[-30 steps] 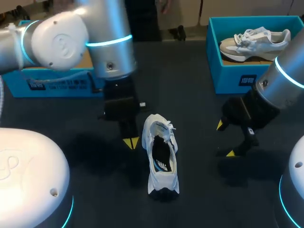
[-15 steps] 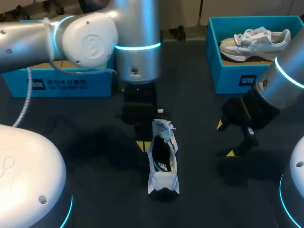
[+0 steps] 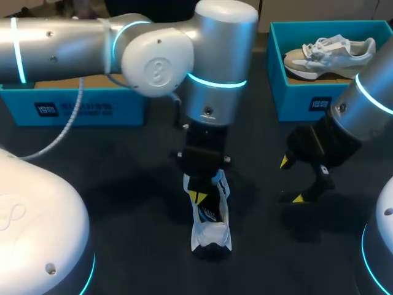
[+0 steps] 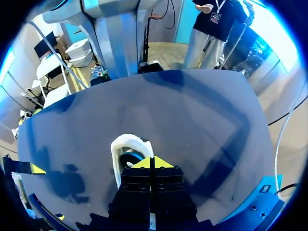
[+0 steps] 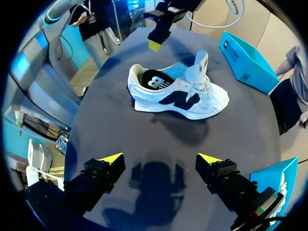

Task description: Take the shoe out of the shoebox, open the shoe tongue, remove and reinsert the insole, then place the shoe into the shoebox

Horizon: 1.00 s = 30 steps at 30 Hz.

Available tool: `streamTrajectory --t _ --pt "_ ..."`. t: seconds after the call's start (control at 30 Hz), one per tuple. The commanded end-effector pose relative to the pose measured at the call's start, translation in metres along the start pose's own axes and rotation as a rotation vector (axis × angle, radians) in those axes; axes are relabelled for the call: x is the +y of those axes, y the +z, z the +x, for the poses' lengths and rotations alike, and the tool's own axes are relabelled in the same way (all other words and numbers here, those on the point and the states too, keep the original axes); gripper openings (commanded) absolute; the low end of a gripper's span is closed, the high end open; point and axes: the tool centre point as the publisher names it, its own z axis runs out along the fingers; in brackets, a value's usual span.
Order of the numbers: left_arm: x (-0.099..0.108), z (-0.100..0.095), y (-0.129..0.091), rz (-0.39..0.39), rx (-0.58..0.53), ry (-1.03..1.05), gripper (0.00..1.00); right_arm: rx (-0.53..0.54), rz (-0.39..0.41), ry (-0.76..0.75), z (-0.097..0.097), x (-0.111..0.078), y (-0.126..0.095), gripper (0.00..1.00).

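Shoe: the white shoe (image 3: pixel 210 216) stands upright on its sole in the middle of the table (image 3: pixel 123 184). Its heel is at the near end and its toe at the far end. The insole (image 5: pixel 155 80) shows in its opening.
Left gripper: your left gripper (image 3: pixel 196 196) hangs over the shoe's opening. Its two yellow tips are pressed together with nothing between them.
Shoe relative to left gripper: in the left wrist view the shoe lies just under and ahead of the joined tips. In the right wrist view those tips sit above the heel end with a gap to the shoe.
Right gripper: your right gripper (image 5: pixel 161 163) is to the right of the shoe and well apart from it. Its fingers are spread wide and empty, above bare table.
Left shoebox: the blue left shoebox (image 3: pixel 73 109) sits at the far left, well apart from the shoe.
Right shoebox: the blue right shoebox (image 3: pixel 307 101) at the far right holds a second shoe (image 3: pixel 328 54).
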Motion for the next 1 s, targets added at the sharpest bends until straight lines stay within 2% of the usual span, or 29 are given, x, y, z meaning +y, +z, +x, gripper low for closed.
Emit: streamTrajectory --t 0.03,0.07,0.13,0.4,1.0 --pt "0.001 -0.002 -0.003 0.0 0.065 0.0 0.0 -0.001 0.002 0.0 0.0 0.0 0.001 1.0" --pt "0.003 -0.004 0.001 0.016 0.074 0.012 0.0 -0.001 0.002 0.0 0.0 0.0 0.001 1.0" --pt "0.007 -0.006 0.008 -0.005 0.08 0.018 0.0 -0.001 0.002 0.0 0.0 0.0 0.001 1.0" --pt "0.024 -0.01 0.025 -0.005 0.071 0.025 0.0 -0.001 0.002 0.0 0.0 0.0 0.001 1.0" --pt "0.041 -0.019 0.057 -0.039 0.128 -0.01 0.0 -0.001 0.002 0.0 0.0 0.0 0.001 1.0"
